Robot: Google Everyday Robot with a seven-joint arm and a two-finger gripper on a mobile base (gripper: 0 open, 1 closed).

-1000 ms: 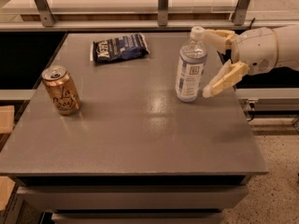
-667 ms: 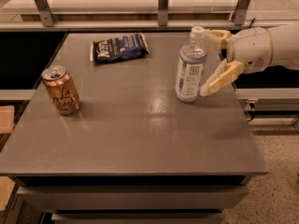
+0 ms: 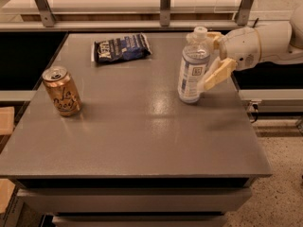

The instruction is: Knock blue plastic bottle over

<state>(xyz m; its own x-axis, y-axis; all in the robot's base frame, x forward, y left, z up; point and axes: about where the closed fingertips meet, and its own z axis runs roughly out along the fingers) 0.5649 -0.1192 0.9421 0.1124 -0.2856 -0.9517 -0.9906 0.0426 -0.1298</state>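
The blue plastic bottle (image 3: 192, 69), clear with a white cap and a pale blue-and-white label, stands upright on the grey table (image 3: 137, 136), right of centre. My gripper (image 3: 214, 56) comes in from the right, level with the bottle's upper half, and is open. Its near cream finger (image 3: 218, 74) is in front of the bottle's right side. The far finger (image 3: 214, 36) sits just behind the cap. Nothing is held between the fingers.
A golden-orange drink can (image 3: 61, 91) stands at the left of the table. A dark blue snack bag (image 3: 121, 48) lies flat at the back centre. A metal-framed shelf (image 3: 164, 6) runs along the back edge. The table's right edge is just right of the bottle.
My gripper has moved slightly left, closer to the bottle's right side. The bottle still stands in the same spot. The can and bag have not moved.
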